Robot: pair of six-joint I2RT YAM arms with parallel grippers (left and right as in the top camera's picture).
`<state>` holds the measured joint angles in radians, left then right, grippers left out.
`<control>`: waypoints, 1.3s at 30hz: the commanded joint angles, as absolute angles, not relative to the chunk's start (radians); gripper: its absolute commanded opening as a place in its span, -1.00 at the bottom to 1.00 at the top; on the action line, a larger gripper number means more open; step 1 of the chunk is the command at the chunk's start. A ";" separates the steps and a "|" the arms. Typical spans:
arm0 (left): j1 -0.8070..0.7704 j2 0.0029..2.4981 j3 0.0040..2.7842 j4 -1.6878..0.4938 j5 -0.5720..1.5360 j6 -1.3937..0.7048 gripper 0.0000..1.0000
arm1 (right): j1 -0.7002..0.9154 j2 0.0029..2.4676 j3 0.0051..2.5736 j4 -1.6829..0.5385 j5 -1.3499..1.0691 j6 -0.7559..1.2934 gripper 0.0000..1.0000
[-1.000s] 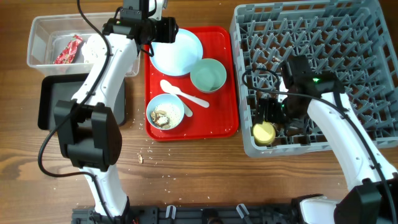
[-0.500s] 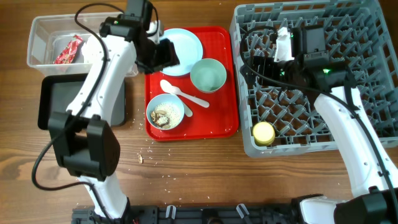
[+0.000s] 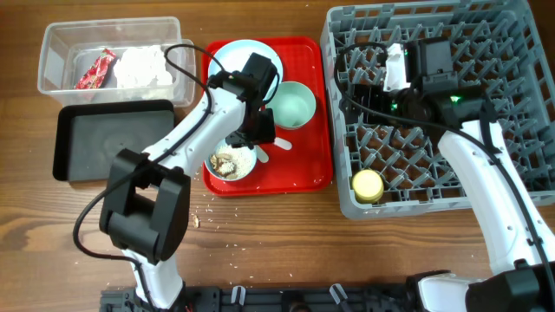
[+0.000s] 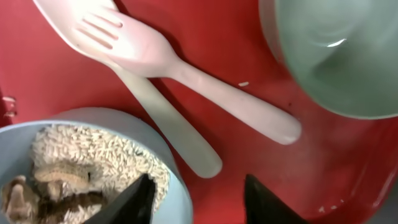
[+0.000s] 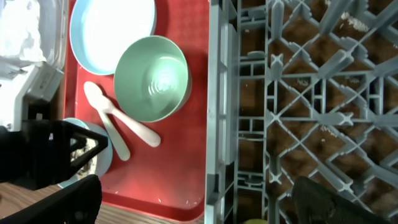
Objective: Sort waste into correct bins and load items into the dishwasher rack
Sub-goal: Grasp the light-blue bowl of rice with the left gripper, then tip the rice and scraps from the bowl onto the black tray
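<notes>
My left gripper [image 3: 251,143] [image 4: 199,205] is open, its fingers on either side of the right rim of the pale blue bowl [image 3: 227,162] [image 4: 177,186] that holds beige food scraps [image 4: 74,168]. The white fork [image 4: 124,37] and spoon [image 4: 174,130] lie crossed beside it. The mint bowl [image 3: 292,104] [image 5: 152,78] and blue plate [image 3: 238,56] [image 5: 112,28] are also on the red tray [image 3: 312,165]. My right gripper [image 3: 368,87] [image 5: 199,205] is open and empty over the left edge of the grey rack [image 3: 486,52]. The yellow cup [image 3: 368,185] sits in the rack.
The clear tub [image 3: 52,52] at the back left holds the white napkin [image 3: 143,65] and red wrapper [image 3: 95,69]. The black tray [image 3: 104,143] lies in front of it. Crumbs [image 3: 198,221] lie on the wood near the red tray's front corner.
My left gripper moved from the plate down to the bowl with scraps. My right gripper left the yellow cup in the rack and rose to the rack's back left.
</notes>
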<state>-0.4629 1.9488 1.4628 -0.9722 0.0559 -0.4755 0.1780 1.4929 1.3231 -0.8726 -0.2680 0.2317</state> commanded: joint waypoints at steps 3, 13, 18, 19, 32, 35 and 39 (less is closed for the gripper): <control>-0.467 1.963 1.421 -0.956 0.032 -0.476 -0.57 | 0.179 1.493 1.338 -0.879 -0.256 0.210 1.00; -0.469 1.967 1.352 -0.867 0.031 -0.476 -0.68 | 0.179 1.493 1.338 -0.879 -0.255 0.208 0.99; -0.469 1.962 1.353 -0.884 0.036 -0.476 -0.92 | 0.179 1.493 1.338 -0.879 -0.255 0.208 0.99; -0.466 1.952 1.361 -0.908 0.036 -0.476 -0.92 | 0.179 1.493 1.338 -0.879 -0.255 0.208 0.99; -0.057 1.715 1.505 -1.074 0.387 -0.245 -0.92 | 0.179 1.493 1.338 -0.876 -0.256 0.185 1.00; 0.151 1.728 1.505 -1.055 0.661 -0.060 -0.92 | 0.179 1.493 1.338 -0.880 -0.256 0.186 0.99; 0.309 1.765 1.488 -1.046 0.890 0.033 -0.92 | 0.179 1.493 1.338 -0.884 -0.256 0.186 0.99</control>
